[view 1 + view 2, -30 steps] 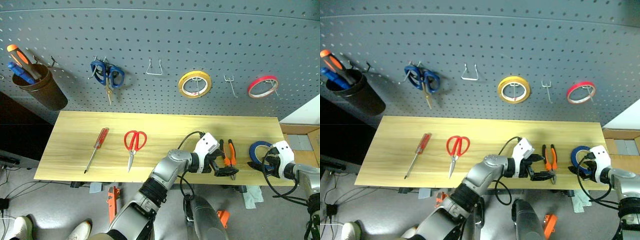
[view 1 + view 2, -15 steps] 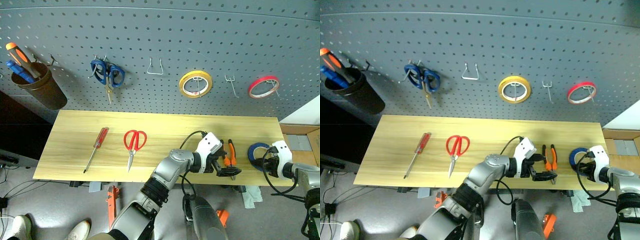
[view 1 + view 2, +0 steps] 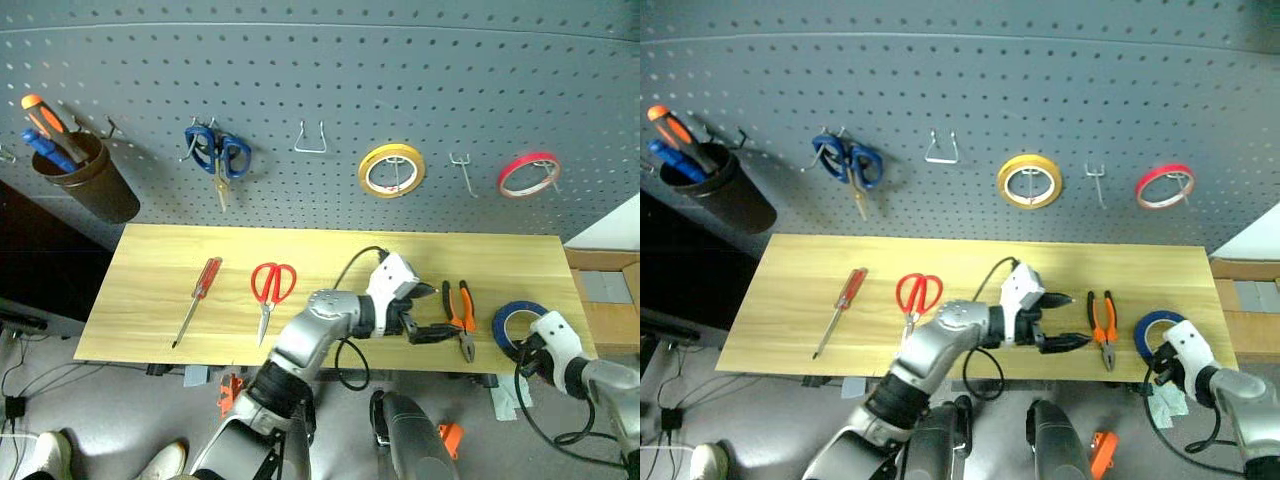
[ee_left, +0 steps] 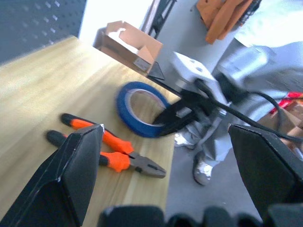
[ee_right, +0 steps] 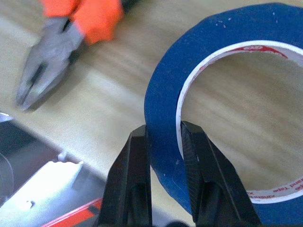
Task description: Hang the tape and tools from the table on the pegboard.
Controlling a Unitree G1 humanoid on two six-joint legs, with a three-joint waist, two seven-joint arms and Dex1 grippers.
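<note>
Pinching the blue tape's (image 5: 227, 118) wall, right gripper (image 5: 163, 142) fingers face the empty hook (image 3: 461, 170) at twelve o'clock; left gripper (image 3: 428, 312) fingers spread wide.

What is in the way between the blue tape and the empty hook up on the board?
Nothing visible. The right end effector is shut on the blue tape at the table's right end. The empty hook hangs on the pegboard between the yellow roll and the red roll, with bare board below it.
</note>
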